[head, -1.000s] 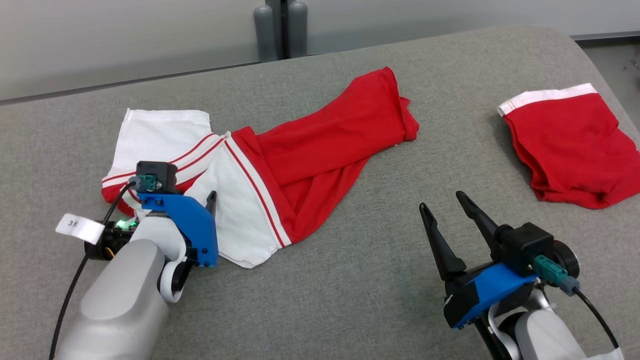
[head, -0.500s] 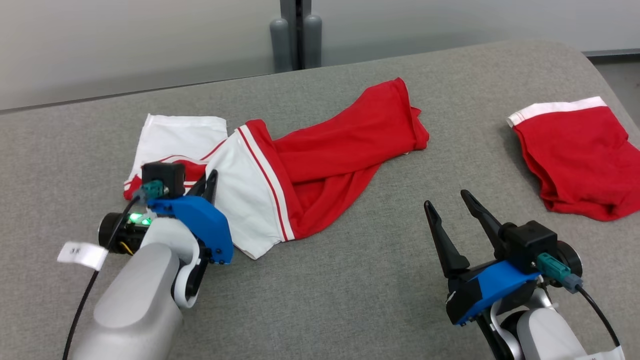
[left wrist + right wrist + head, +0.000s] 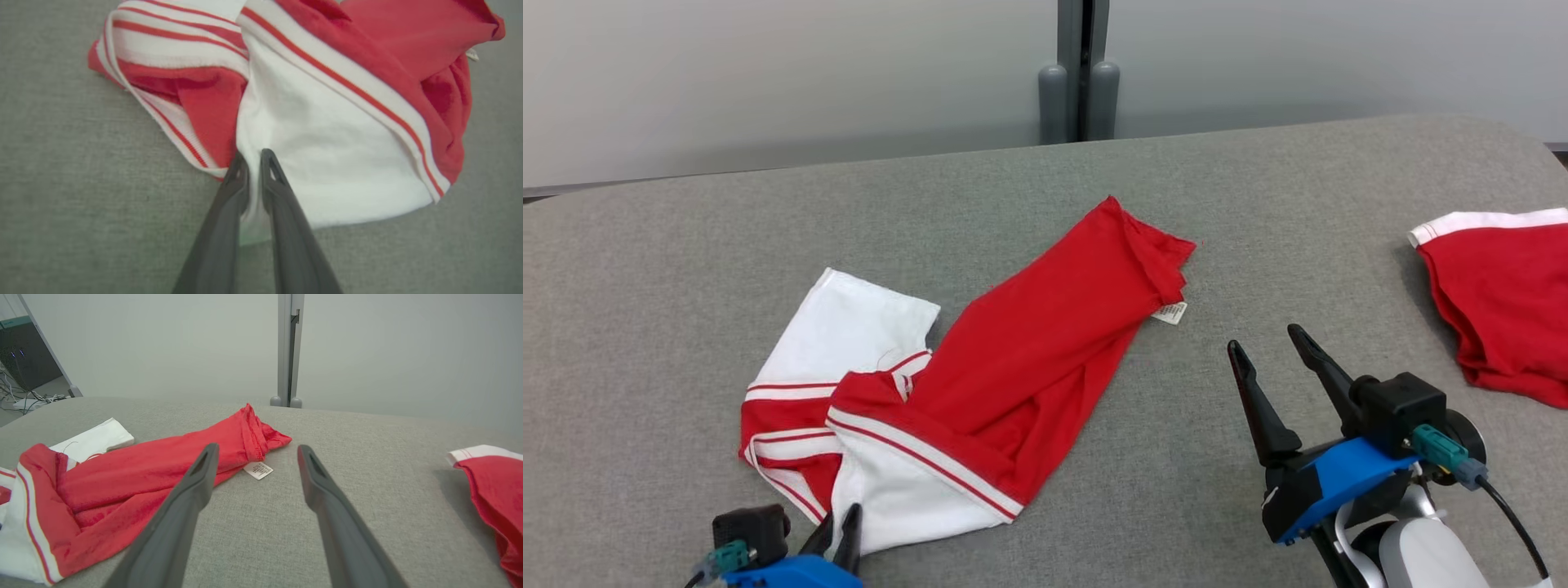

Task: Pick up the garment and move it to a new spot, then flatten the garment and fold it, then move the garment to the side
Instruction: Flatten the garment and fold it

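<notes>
Two tools are yours to watch, and they do different jobs. Furthest to the left of the grey post [image 3: 1078,82], and across the bench [image 3: 686,245] from it on the near side, your left tool [image 3: 253,157] has its fingers pressed almost together on a fold of the garment [image 3: 327,163], in the white panel close to the hem. That low pinch at the edge suits lifting or dragging the cloth to a new spot, which I judge to be the step in hand. You cannot tell how deep the cloth sits between the fingers, and the head view's bottom edge cuts off most of that tool. The garment lies crumpled on the bench, nearer than the post and mostly to its left. Its red body is twisted into a band running up toward the post, so neck and sleeves are hard to sort out. A small label [image 3: 1170,312] pokes out at the red end, slightly right of the post. Further right of the post, your right tool [image 3: 1266,339] hovers with fingers spread, touching nothing, likely kept free for flattening. Furthest right, a second red piece [image 3: 1503,302] is cut by the frame edge.
</notes>
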